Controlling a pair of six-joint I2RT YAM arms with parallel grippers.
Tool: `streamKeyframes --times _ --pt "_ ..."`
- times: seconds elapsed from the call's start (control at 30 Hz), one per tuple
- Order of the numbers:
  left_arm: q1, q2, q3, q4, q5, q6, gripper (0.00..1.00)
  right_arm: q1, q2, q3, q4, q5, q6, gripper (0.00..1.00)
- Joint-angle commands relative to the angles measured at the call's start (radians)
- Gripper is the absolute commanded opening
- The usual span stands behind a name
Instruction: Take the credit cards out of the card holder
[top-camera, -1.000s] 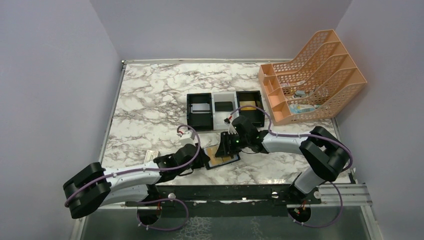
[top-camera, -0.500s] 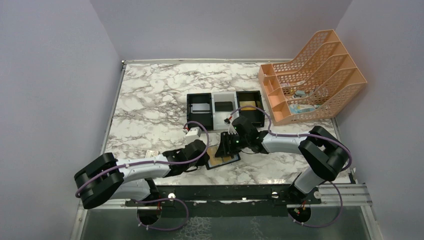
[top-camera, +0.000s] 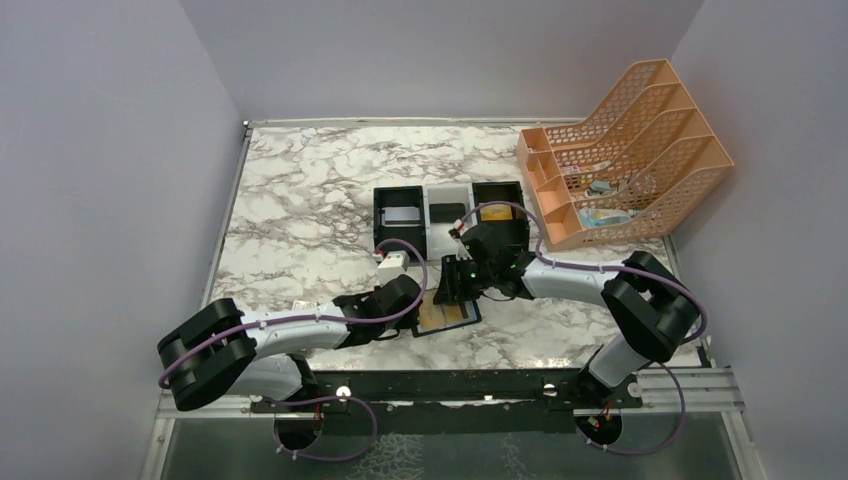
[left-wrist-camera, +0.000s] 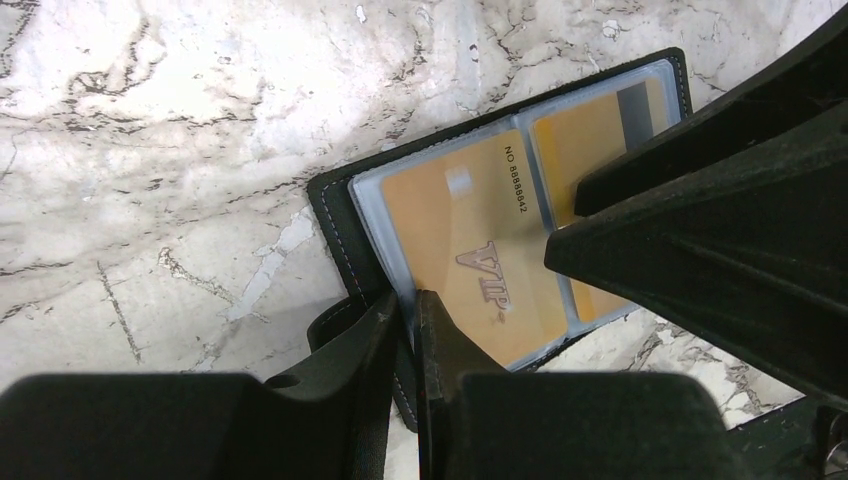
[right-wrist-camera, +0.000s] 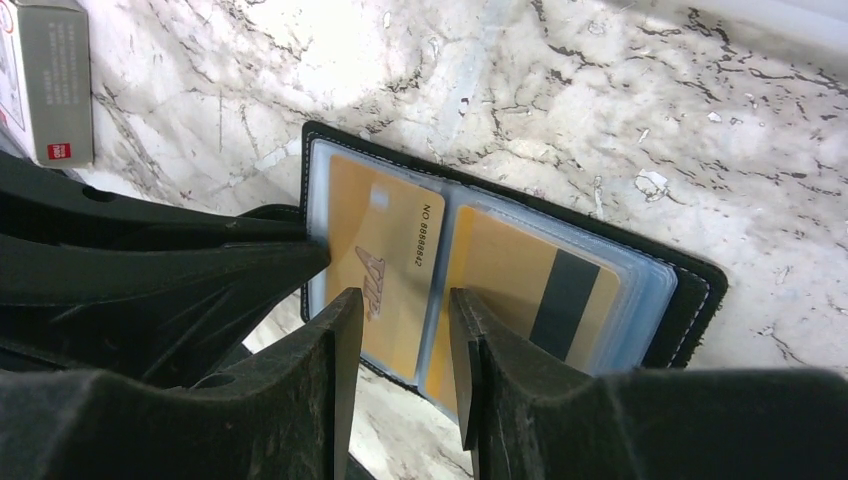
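Open black bifold card holder (left-wrist-camera: 340, 235); long edge of gold VIP card (left-wrist-camera: 470, 260) facing left gripper (left-wrist-camera: 412, 300), nearly closed there, hold unclear; right gripper (right-wrist-camera: 405, 300) half-open, empty, above.

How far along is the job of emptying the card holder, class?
Done: the black bifold card holder lies open on the marble table; a silver-grey card sits in the three-compartment tray. In hand: the left gripper seems to pinch the holder's edge; the open right gripper hovers over the gold VIP card. Left: both gold cards sit pocketed.
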Motion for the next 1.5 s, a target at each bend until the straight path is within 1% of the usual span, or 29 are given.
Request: streamKeyframes --times 0.0,0.13,0.23,0.5,0.63,0.8,0.83,0.97,1.07,1.27,1.47 --pt "-0.005 -0.01 0.002 -0.027 -0.04 0.037 0.15 -0.003 0.047 0.013 -0.032 0.011 -0.022 0.38" --pt "-0.005 -0.017 -0.022 0.023 -0.017 0.044 0.15 -0.003 0.067 -0.019 0.015 -0.041 -0.008 0.36" --pt "-0.004 -0.011 -0.029 0.04 0.0 0.049 0.15 -0.003 0.061 -0.032 0.027 -0.058 -0.002 0.31" --pt "-0.004 -0.009 -0.04 0.055 0.014 0.044 0.14 -0.004 0.061 -0.049 0.076 -0.139 0.04 0.29" --pt "-0.004 -0.023 -0.048 0.047 0.014 0.036 0.12 -0.003 0.029 -0.063 0.086 -0.106 0.087 0.29" --pt "-0.004 -0.045 -0.047 0.024 0.002 0.037 0.11 -0.004 -0.006 -0.035 0.022 -0.038 0.057 0.3" --pt "-0.004 -0.051 -0.047 0.022 0.001 0.039 0.12 -0.004 -0.009 -0.029 0.008 -0.025 0.048 0.3" --pt "-0.005 -0.069 -0.043 0.021 0.001 0.042 0.24 -0.003 -0.003 -0.014 -0.032 0.01 0.016 0.31" --pt "-0.004 -0.083 -0.029 0.03 0.013 0.056 0.28 -0.003 0.014 -0.003 -0.052 0.021 0.007 0.31" --pt "-0.004 -0.093 0.023 0.038 0.036 0.09 0.29 -0.003 -0.013 -0.008 -0.061 0.061 0.013 0.3" --pt "-0.005 -0.084 0.046 0.059 0.065 0.114 0.28 -0.003 -0.039 -0.01 -0.04 0.031 0.023 0.31"
